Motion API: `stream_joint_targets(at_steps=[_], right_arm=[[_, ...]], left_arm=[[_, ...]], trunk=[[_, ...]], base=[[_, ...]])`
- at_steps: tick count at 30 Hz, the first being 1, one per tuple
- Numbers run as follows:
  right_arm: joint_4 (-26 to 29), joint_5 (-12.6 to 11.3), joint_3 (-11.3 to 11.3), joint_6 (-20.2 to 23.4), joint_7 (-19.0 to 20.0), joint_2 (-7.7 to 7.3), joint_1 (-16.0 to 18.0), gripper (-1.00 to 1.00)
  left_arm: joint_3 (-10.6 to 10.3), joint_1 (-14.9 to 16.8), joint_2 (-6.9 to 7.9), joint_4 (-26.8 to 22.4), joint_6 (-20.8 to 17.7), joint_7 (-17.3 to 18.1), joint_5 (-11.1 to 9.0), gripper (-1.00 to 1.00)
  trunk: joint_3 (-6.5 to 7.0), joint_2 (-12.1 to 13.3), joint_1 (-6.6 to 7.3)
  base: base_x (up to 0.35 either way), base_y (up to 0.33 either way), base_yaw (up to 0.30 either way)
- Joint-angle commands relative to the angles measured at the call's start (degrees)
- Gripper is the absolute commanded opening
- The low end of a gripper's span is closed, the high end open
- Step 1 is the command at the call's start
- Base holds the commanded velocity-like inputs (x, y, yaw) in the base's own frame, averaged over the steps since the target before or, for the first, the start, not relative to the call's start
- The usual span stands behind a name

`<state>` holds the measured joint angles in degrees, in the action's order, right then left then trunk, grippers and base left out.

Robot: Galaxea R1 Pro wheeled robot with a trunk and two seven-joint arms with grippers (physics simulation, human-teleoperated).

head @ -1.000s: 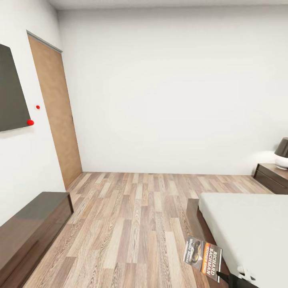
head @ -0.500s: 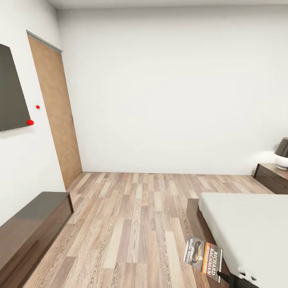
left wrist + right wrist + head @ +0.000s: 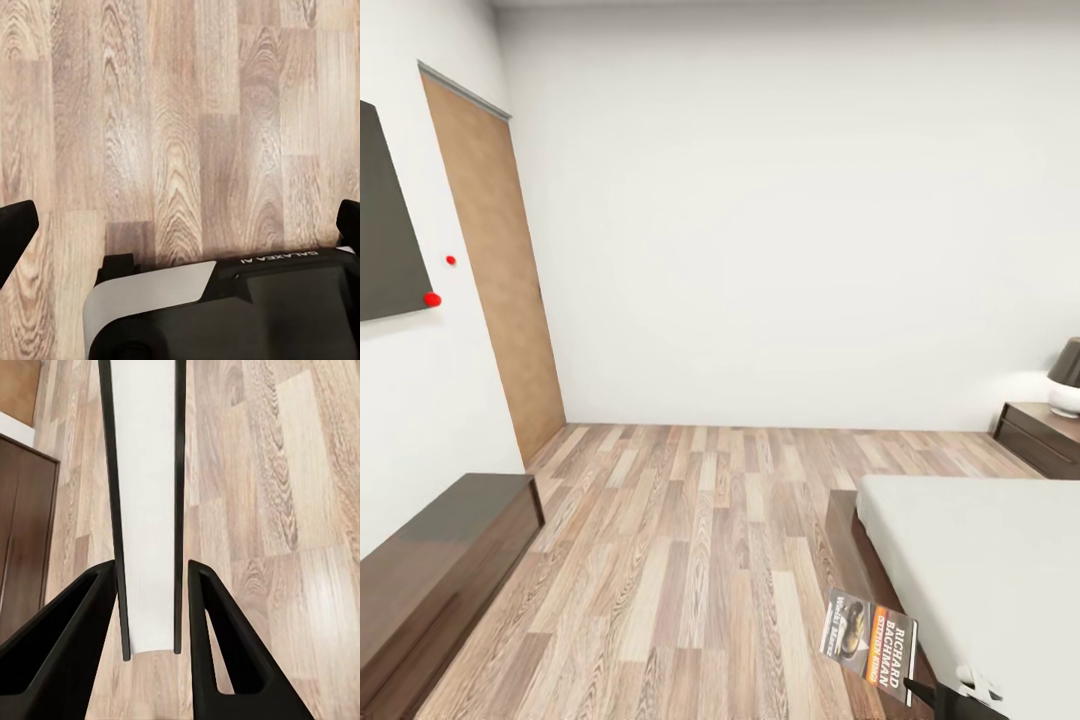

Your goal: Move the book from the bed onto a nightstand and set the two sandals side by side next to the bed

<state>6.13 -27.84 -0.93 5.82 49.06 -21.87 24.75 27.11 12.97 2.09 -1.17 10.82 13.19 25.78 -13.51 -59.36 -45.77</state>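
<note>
Gripping the book [image 3: 146, 510], right end effector [image 3: 154, 585].

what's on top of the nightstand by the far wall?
On the nightstand stands a lamp with a white base and dark shade, cut off by the head view's edge. The rest of the top is out of frame. The book is not on it; the right gripper holds it.
</note>
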Motion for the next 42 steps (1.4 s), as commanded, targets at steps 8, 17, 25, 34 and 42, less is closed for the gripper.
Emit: stream_joint_targets(at_steps=[8,17,25,34,42], right_arm=[[0.02,-0.38,-0.13,0.59,0.16,-0.03,0.03,-1.0],[0.02,-0.38,-0.13,0.59,0.16,-0.05,0.03,-1.0],[0.02,-0.38,-0.13,0.52,0.08,-0.02,0.03,-1.0],[0.02,-0.38,-0.13,0.42,0.07,-0.02,0.03,-1.0],[0.02,-0.38,-0.13,0.42,0.07,-0.02,0.03,-1.0]], left_arm=[[0.49,0.04,0.02,0.03,0.17,0.17,0.5,1.0],[0.49,0.04,0.02,0.03,0.17,0.17,0.5,1.0],[0.49,0.04,0.02,0.03,0.17,0.17,0.52,1.0],[0.49,0.04,0.02,0.03,0.17,0.17,0.5,1.0],[0.49,0.04,0.02,0.03,0.17,0.17,0.5,1.0]], trunk=[[-0.8,-0.05,0.0],[-1.54,-0.05,0.0],[-1.66,-0.05,0.0],[-2.28,-0.05,0.0],[-2.98,-0.05,0.0]], base=[[0.0,0.0,0.0],[0.0,0.0,0.0],[0.0,0.0,0.0],[0.0,0.0,0.0],[0.0,0.0,0.0]])
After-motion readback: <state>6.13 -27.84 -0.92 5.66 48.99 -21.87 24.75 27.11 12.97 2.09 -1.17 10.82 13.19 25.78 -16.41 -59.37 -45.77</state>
